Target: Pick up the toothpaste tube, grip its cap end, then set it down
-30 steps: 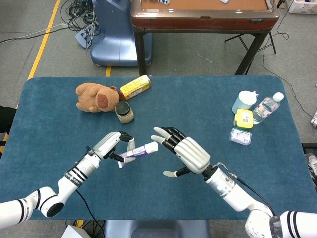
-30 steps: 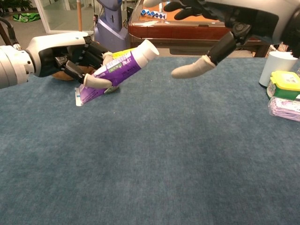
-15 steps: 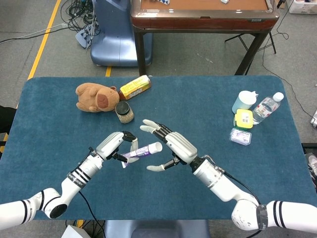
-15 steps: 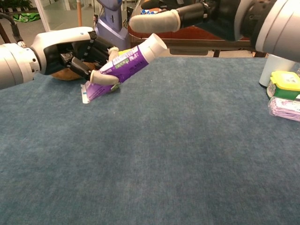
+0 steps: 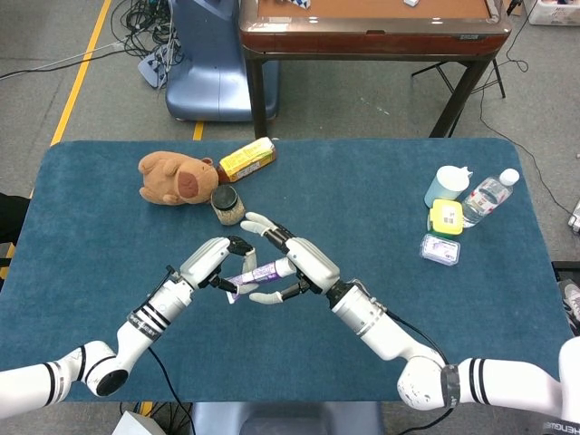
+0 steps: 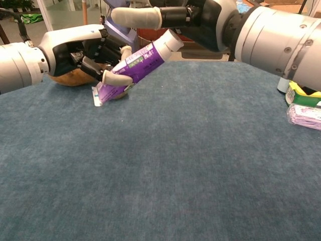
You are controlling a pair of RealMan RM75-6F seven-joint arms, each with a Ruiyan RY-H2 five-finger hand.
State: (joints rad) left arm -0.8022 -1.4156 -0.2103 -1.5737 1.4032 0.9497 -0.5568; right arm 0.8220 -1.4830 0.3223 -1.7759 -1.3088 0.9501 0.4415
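Left hand (image 5: 210, 262) holds toothpaste tube (image 6: 134, 65); right hand (image 5: 299, 263) at its cap end.

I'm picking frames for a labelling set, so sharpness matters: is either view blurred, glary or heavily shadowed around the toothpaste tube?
Head view: even overhead light, soft faint shadows, toothpaste tube small but sharp. Chest view: tube's label is legible, no glare on it; the right hand sits very close to the lens, looms large, and is cropped by the top edge; the left hand is sharp.

toothpaste tube (image 5: 256, 273) between left robot hand (image 5: 210, 262) and right robot hand (image 5: 299, 265), plush toy (image 5: 175, 177) behind
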